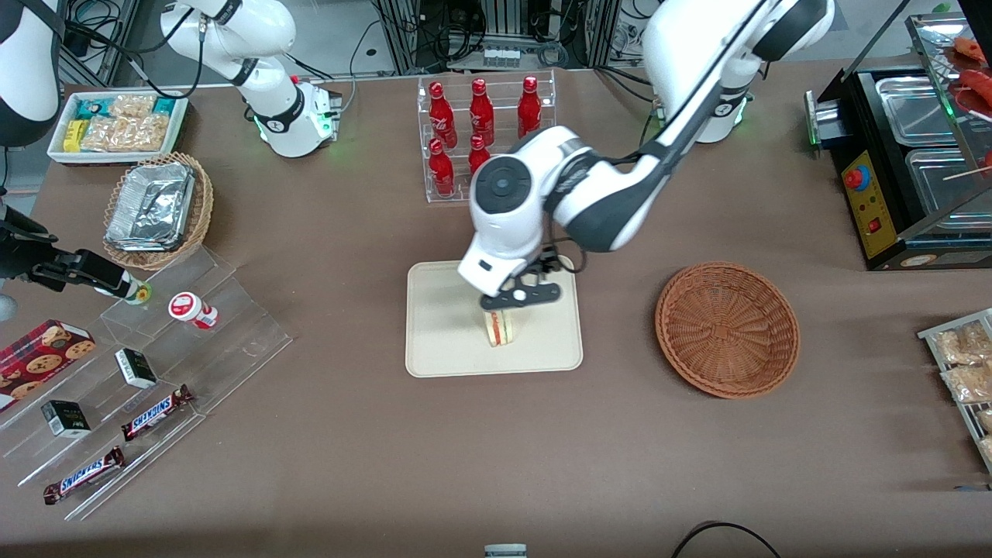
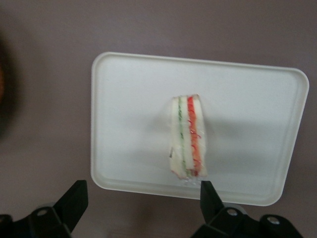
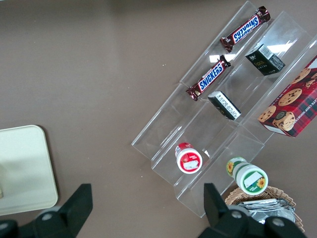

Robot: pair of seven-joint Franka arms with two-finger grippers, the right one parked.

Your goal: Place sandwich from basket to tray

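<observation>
The sandwich stands on its edge on the tray, in the middle of the frame. The gripper hangs just above it with fingers spread wide, holding nothing. The basket lies empty at the right of the tray. Red bottles stand higher in the frame.

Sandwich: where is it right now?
The sandwich stands on the tray, directly below the open gripper; the basket sits empty beside it.
</observation>
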